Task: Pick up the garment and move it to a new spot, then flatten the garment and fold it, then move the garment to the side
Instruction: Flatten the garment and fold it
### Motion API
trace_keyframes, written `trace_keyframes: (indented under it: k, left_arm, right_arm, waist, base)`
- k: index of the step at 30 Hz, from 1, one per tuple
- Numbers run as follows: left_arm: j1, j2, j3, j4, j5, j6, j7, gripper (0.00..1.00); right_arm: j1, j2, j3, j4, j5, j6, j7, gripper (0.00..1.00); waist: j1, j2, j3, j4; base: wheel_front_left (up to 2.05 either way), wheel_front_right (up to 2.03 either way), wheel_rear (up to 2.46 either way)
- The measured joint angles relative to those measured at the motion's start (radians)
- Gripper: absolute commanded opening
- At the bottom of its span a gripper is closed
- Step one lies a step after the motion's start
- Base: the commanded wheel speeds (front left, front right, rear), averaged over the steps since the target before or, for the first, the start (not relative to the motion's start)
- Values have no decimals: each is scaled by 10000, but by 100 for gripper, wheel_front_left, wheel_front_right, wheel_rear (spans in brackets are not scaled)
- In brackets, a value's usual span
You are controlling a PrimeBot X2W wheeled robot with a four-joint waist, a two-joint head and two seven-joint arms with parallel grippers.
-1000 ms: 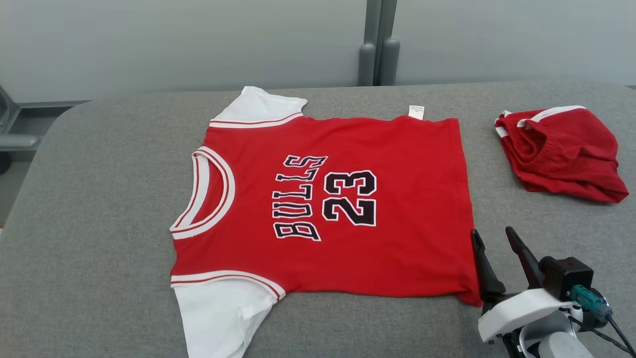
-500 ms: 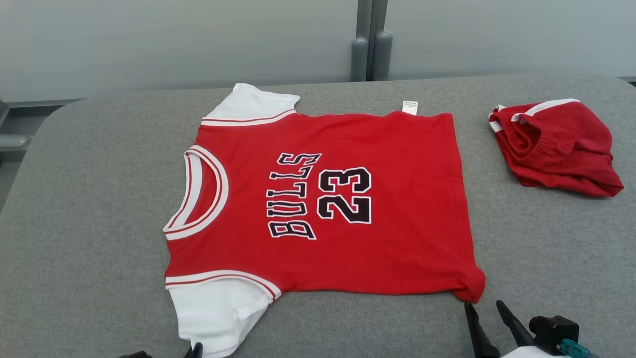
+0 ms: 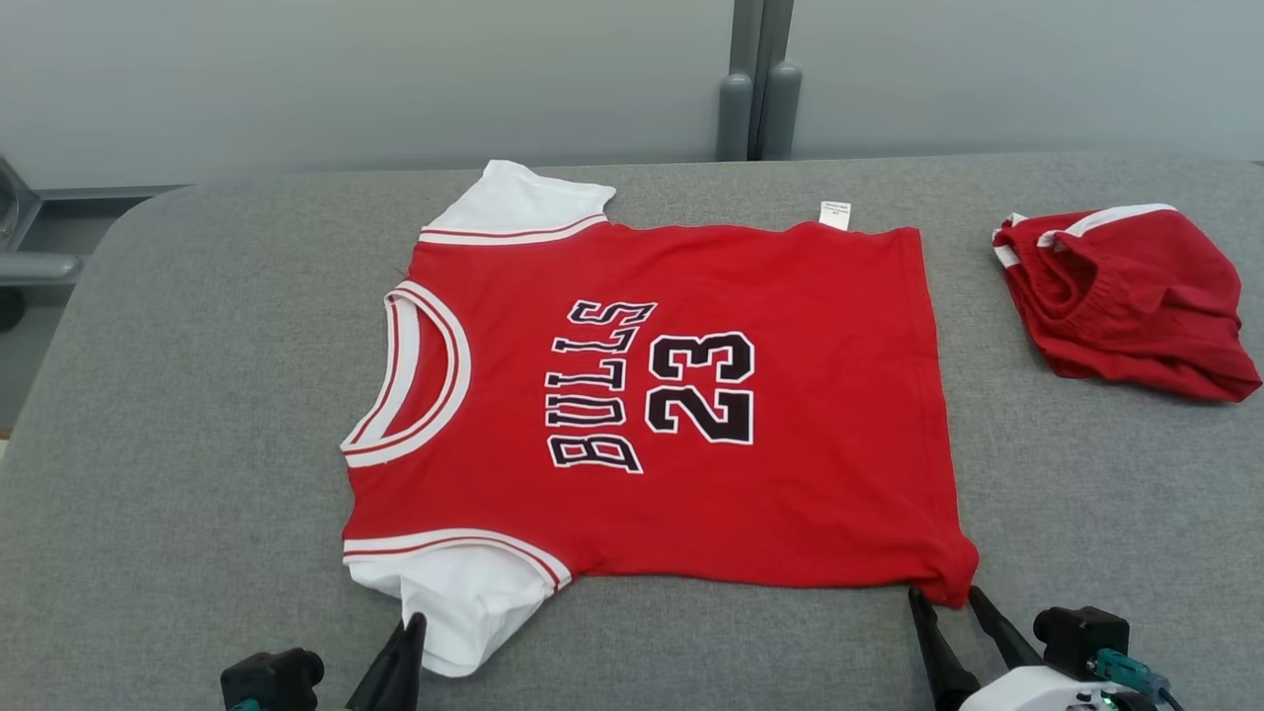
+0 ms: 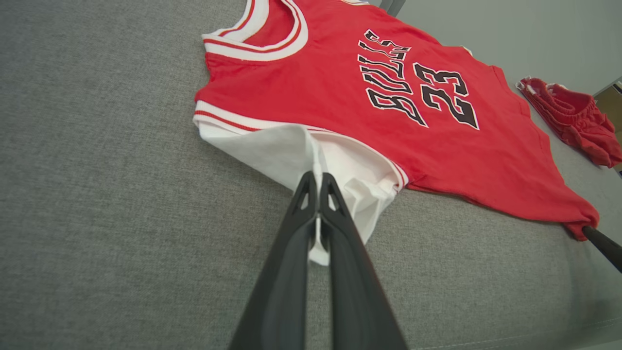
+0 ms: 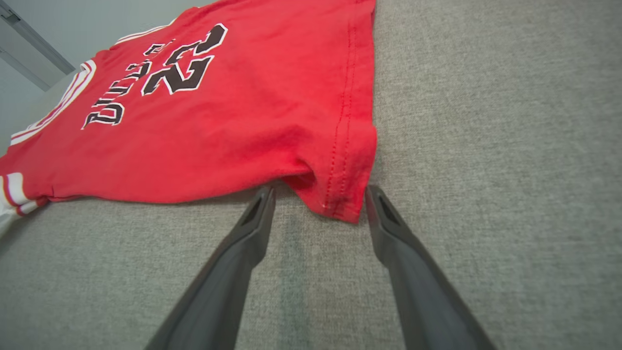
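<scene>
While our L pincer [image 4: 318, 176] is clamped on the jersey [image 3: 810, 464] by its near-left sleeve [image 4: 272, 150], R pincer [image 5: 318, 192] gapes round the near-right hem corner [image 5: 347, 204]; jersey flat on tabletop [image 3: 178, 415]. Looks like fold's start: nxt we close R, lift both.

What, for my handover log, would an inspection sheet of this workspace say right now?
Surface: grey fabric tabletop, no stains or debris seen.
Job's things: red jersey spread flat, print up, collar toward robot's left; near sleeve puckered where pinched.
Clutter: red shorts crumpled at far right, apart from the jersey.
Grippers: left gripper shut on near sleeve; right gripper open, fingers either side of the jersey's near hem corner.
Cables: teal connector on right wrist; lead barely visible.
Surroundings: grey wall behind, vertical post at its seam, metal frame at left.
</scene>
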Motion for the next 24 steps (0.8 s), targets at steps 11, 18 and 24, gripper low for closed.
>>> trace_keyframes:
  k: [11, 18, 24]
  left_arm:
    - [14, -2, 31, -389, 17, 119, 59, 0]
    - [30, -15, 244, -725, 15, 293, -61, 0]
    - [21, -35, 497, -1137, -4, 431, -399, 0]
  right_arm:
    - [-383, -67, 94, 702, -180, 88, -2, 33]
    - [-846, -163, 86, 763, -318, 107, -2, 0]
    - [-963, -474, 107, 483, -614, 265, -10, 0]
  waist:
    - [0, 0, 84, 83]
    - [0, 0, 184, -84]
    - [0, 0, 256, -191]
  base:
    - [0, 0, 0]
    - [0, 0, 0]
    - [0, 0, 0]
